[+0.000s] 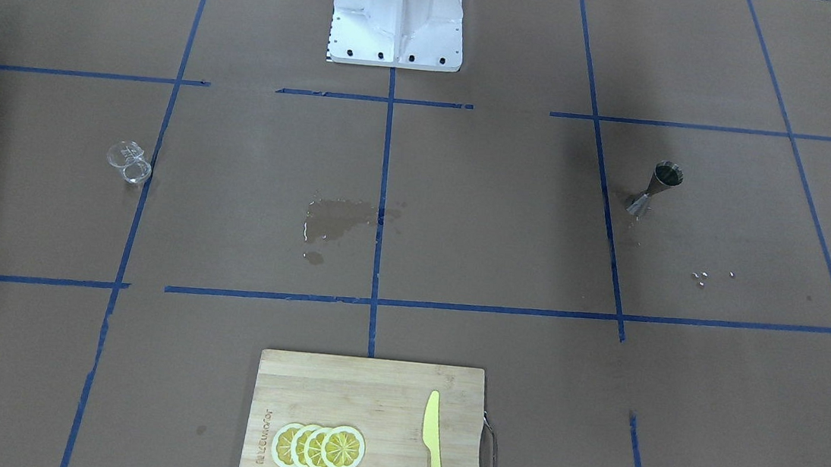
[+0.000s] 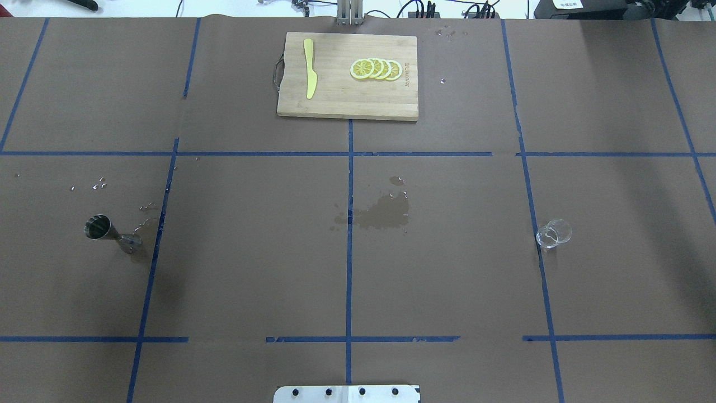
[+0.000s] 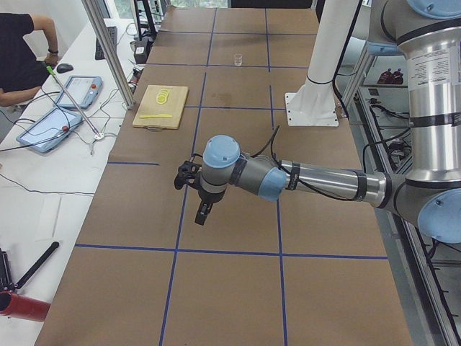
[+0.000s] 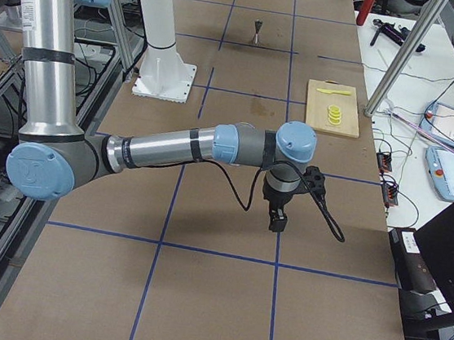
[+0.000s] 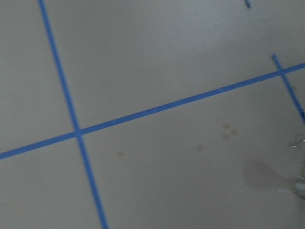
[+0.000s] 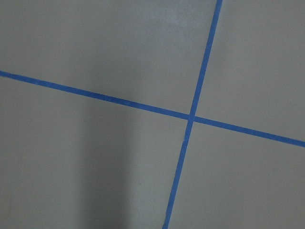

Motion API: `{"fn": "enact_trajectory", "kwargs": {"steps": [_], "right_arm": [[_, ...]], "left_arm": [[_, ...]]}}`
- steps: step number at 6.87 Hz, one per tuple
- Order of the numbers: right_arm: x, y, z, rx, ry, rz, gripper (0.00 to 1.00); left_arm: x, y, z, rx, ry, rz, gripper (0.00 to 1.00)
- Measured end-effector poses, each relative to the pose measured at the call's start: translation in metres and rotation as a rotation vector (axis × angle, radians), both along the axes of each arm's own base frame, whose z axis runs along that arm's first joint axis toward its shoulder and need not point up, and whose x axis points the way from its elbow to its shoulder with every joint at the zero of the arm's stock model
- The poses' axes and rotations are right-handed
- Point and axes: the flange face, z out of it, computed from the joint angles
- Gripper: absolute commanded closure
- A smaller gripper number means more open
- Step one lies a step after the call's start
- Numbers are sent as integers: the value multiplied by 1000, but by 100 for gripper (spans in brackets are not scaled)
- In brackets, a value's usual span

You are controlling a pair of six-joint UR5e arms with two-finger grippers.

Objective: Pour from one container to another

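The small clear glass cup point(image 2: 554, 234) stands upright on the brown table at the robot's right, beside a blue tape line; it also shows as the cup point(image 1: 130, 164) and, far off, the cup point(image 3: 238, 60). The metal hourglass jigger point(image 2: 112, 234) stands upright at the robot's left, seen too as the jigger point(image 1: 656, 188) and the jigger point(image 4: 257, 32). My left gripper point(image 3: 204, 215) and my right gripper point(image 4: 277, 221) hang well above the table's outer ends, far from both vessels. The left gripper is open; I cannot tell whether the right one is open or shut. Both wrist views show paper and tape, the left one also droplets and the jigger's edge.
A bamboo cutting board point(image 2: 347, 106) at the far middle carries lemon slices point(image 2: 376, 69) and a yellow knife point(image 2: 309, 75). A wet patch point(image 2: 383, 215) darkens the table's middle. Droplets point(image 2: 96, 184) lie near the jigger. The white robot base point(image 1: 398, 18) stands on the robot's side.
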Motion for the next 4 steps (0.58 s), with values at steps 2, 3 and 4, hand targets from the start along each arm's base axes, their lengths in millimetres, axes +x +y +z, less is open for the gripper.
{"fn": "enact_trajectory", "kwargs": {"steps": [2,3,4], "right_arm": [[0,10,-1,1,-2,1,0],[0,20,-8,15,-2,2,0],[-1,31,-18,32,-6,3,0]], "left_arm": [[-16,17,19,-63,7,-21,0],[-15,22,29,-74,24,-16,0],[-15,26,46,-82,32,-12,0]]}}
